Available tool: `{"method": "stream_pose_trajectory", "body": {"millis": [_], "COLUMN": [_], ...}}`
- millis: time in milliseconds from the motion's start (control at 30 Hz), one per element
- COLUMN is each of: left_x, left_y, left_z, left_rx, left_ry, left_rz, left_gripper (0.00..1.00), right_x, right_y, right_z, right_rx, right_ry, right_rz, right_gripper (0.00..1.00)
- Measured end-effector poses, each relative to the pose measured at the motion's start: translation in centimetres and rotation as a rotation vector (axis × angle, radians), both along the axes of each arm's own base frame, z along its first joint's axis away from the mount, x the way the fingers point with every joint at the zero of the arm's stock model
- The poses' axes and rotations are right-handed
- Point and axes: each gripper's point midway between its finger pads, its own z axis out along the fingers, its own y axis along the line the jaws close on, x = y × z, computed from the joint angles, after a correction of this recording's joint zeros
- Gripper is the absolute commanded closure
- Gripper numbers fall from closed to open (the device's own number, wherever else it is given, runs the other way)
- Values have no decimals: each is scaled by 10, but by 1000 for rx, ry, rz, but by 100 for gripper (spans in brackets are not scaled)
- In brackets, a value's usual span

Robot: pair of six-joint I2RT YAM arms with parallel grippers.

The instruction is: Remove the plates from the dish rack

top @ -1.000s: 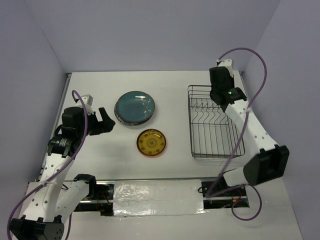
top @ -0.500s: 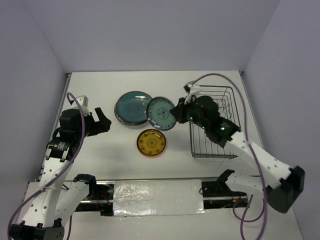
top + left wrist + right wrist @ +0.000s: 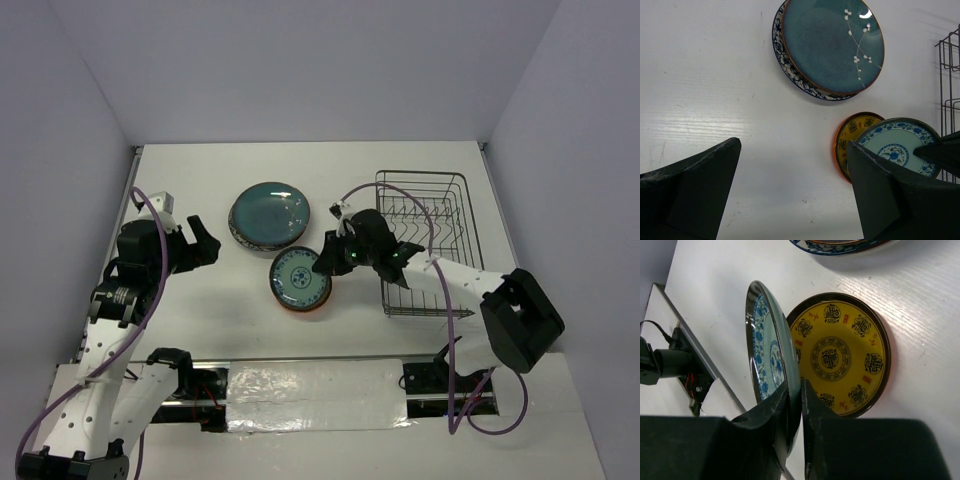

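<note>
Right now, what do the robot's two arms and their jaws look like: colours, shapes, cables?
The left arm and the right arm have white links joined by black joint housings. A purple cable loops along each: one on the left, one on the right. The jaws are black, broad and wedge-shaped in the left wrist view and blocky in the right wrist view.

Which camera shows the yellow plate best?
The right wrist camera: nearly the whole yellow plate and its pattern show. From the top, the blue plate hides almost all of it; the left wrist sees only a slice.
</note>
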Motion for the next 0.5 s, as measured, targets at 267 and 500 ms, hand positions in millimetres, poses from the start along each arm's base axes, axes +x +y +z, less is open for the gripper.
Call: {"method": "stream_pose_trajectory", "body": {"millis": [267,500], "left_x": [0,1], "left_y": [0,0], "left_z": [0,-2], "left_rx": [0,1], "left_ry": [0,7], "left_rz": [0,0], "left_gripper": [1,1], "right_x": [4,9], "right_y": [1,-14], "right_z": [-19,-17], "right_rx": [-34,-141], "right_ry": [24,-10], "right_rz": [-5,-61], "right_gripper": [46,0]}}
